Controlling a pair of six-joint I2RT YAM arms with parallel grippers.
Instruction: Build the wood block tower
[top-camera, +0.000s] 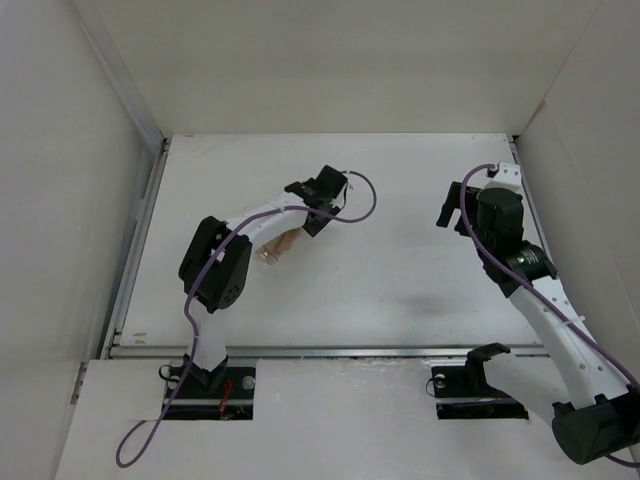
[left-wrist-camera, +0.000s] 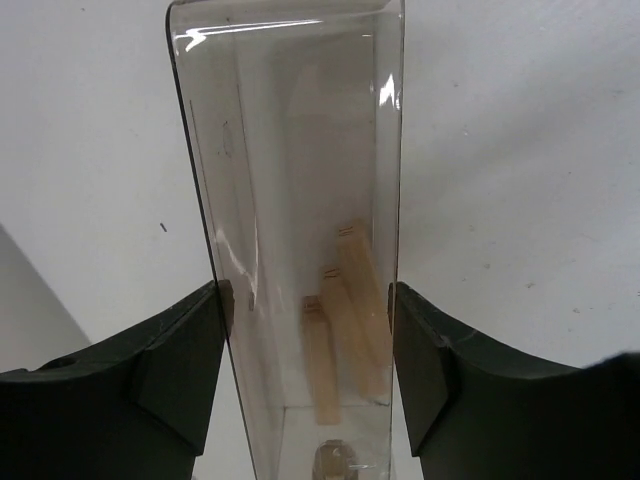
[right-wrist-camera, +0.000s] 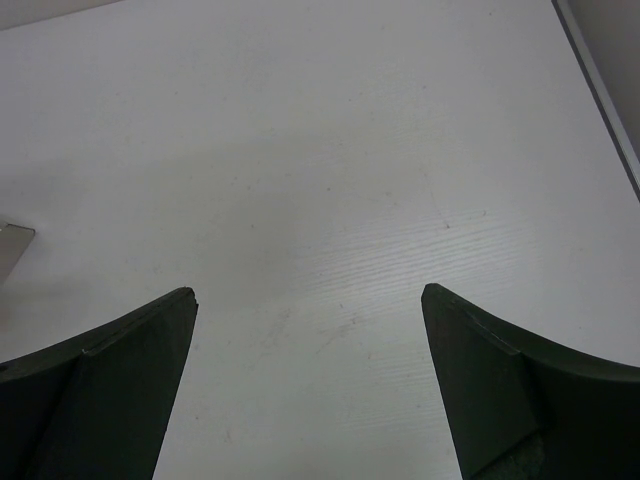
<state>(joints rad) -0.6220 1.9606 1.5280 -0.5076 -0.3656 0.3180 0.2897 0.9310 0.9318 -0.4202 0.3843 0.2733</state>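
My left gripper (left-wrist-camera: 310, 300) is shut on a clear plastic box (left-wrist-camera: 290, 150), one finger pressed on each long side wall. Three light-tan wood blocks (left-wrist-camera: 348, 320) lie loose side by side inside the box, near the gripper end. Another tan shape (left-wrist-camera: 340, 462) shows at the frame's bottom edge. In the top view the left gripper (top-camera: 305, 222) is at the table's middle left, and the box with the blocks (top-camera: 275, 247) shows just below the forearm. My right gripper (top-camera: 450, 205) hangs over the table's right side, open and empty, its fingers (right-wrist-camera: 130, 380) wide apart over bare white table.
White walls enclose the table (top-camera: 400, 280) on the left, back and right. A metal rail (top-camera: 330, 351) runs along its near edge. A pale corner of something (right-wrist-camera: 12, 245) shows at the left edge of the right wrist view.
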